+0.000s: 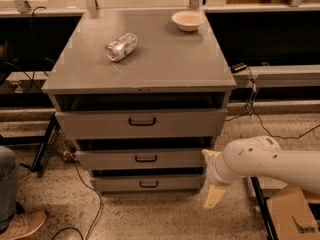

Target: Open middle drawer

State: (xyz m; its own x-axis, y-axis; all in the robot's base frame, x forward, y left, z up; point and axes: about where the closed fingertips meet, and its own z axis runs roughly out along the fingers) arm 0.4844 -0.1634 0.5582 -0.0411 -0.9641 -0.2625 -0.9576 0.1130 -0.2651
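Observation:
The middle drawer (170, 159) is the mid-height grey front of the grey cabinet (165, 64), with a small black loop handle (145, 158) at its centre. Its front sits pushed in, between the taller top drawer (142, 123) and the shorter bottom drawer (148, 184). My gripper (209, 176) is at the end of the white arm (265, 161), low and just off the right end of the middle and bottom drawer fronts. Its cream fingers (212, 196) stand apart and hold nothing. It is well right of the handle.
A crushed silver can (121, 46) lies on the cabinet top, and a cream bowl (187, 20) stands at its back right. A person's leg and shoe (17, 221) are at the lower left. A cardboard box (292, 214) sits at the lower right. Cables run over the floor.

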